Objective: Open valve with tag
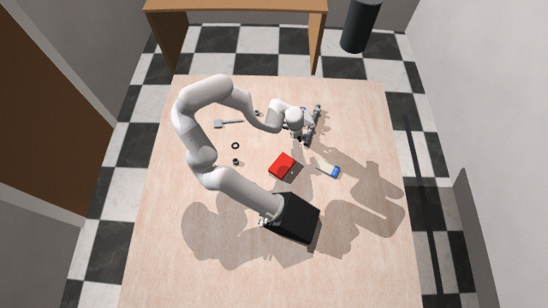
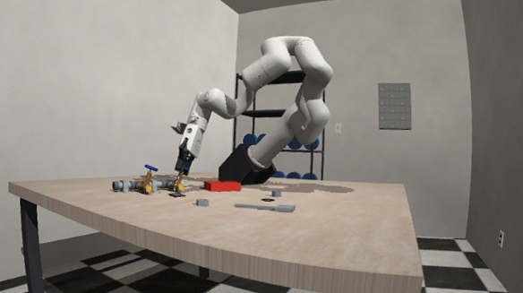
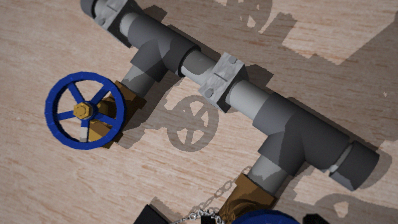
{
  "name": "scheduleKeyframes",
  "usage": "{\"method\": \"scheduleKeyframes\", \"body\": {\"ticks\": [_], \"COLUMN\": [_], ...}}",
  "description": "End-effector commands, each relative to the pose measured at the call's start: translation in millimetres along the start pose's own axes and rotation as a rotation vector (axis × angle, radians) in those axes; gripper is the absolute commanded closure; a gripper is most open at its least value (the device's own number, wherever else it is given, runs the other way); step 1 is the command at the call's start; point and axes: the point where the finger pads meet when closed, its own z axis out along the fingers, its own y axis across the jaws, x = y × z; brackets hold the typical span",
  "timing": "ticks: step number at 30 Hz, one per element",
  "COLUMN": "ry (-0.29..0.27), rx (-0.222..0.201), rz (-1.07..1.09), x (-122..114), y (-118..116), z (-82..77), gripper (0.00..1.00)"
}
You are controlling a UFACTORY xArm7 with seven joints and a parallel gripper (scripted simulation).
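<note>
A grey pipe lies on the table with two brass valves, each with a blue handwheel. The free handwheel shows at the left of the wrist view and also in the exterior view. The other valve has a chain hanging from it; its blue handwheel peeks in at the bottom edge of the wrist view. My gripper stands over this chained valve and is open around its handwheel. A dark tag lies on the table below it; its writing is too small to read.
A red block and a white and blue box lie near the valves. A grey wrench, a black ring and small nuts lie to the left. The arm's black base sits nearer the front.
</note>
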Motion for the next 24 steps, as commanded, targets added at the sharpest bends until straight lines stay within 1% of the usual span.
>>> {"method": "scheduleKeyframes", "body": {"ticks": [1,2,4,10,19,21,22,24], "ry": [0.006,0.006,0.006,0.008,0.003,0.003,0.004,0.002], "rx": [0.006,0.006,0.006,0.005,-0.006,-0.006,-0.004,-0.009], "rz": [-0.192,-0.238,-0.238,-0.563,-0.993,-0.993,-1.134,-1.208], "x": [1.7,1.7,1.7,1.7,1.7,1.7,1.7,1.7], "y": [-0.7,-0.7,-0.7,-0.7,-0.7,-0.7,-0.7,-0.7], "z": [-1.4,-1.4,-1.4,-1.4,-1.4,-1.4,-1.4,-1.4], "gripper": [1.0,1.0,1.0,1.0,1.0,1.0,1.0,1.0]}}
